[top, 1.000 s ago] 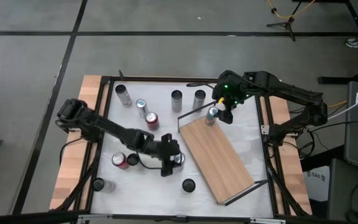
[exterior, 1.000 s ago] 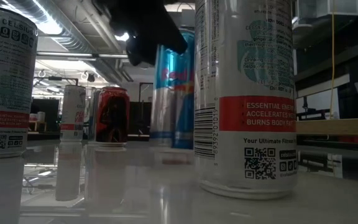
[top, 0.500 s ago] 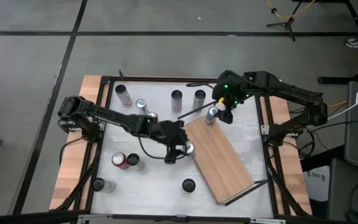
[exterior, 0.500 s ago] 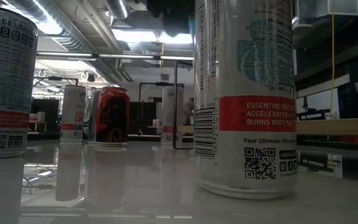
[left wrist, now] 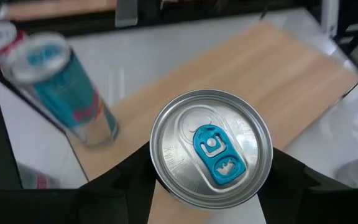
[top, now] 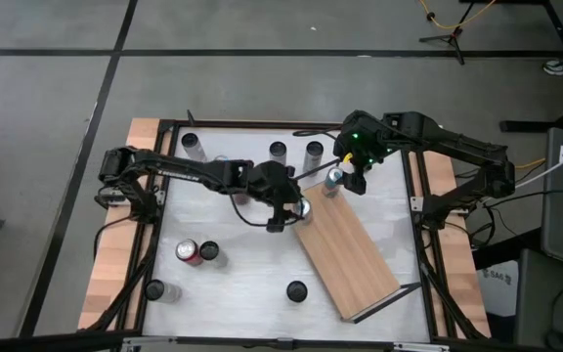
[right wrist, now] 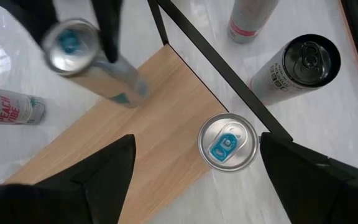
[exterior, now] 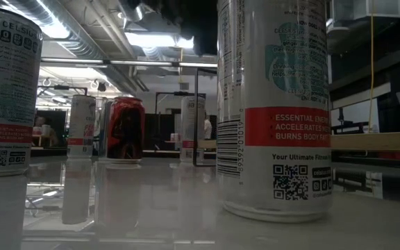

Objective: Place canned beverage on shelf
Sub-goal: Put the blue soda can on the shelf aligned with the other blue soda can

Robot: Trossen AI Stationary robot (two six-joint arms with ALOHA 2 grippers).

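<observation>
My left gripper (top: 294, 207) is shut on a silver-topped can with a blue tab (left wrist: 211, 147) and holds it above the far-left end of the shelf (top: 345, 244), a light-wood board lying at a slant on the white table. A second blue-tabbed can (right wrist: 229, 142) stands upright on its base at the shelf's far corner, beside the black wire rail (right wrist: 219, 68). My right gripper (right wrist: 194, 152) hangs open high above that can, a finger to either side, touching nothing. In the low view only a dark piece of arm shows at the top. My left gripper pinches the can between its two fingers, one on each side of the wall just under the top rim (left wrist: 159, 177). The fingers come from the table's left, slanting down. The can stays upright, lifted clear, over the shelf's wood.
Loose cans stand about the table: three along the far edge (top: 278, 152), a red one (top: 190, 251) and a dark one (top: 209, 251) at the left, two near the front (top: 296, 290). A tall white can (exterior: 273, 104) fills the low view. The shelf's long middle (top: 360, 259) is bare.
My left gripper has carried the can up off the table and toward the far and right edges, from the table's near middle to the shelf's far-left end, rolling as it went. The can has stayed upright and risen out of the low view.
</observation>
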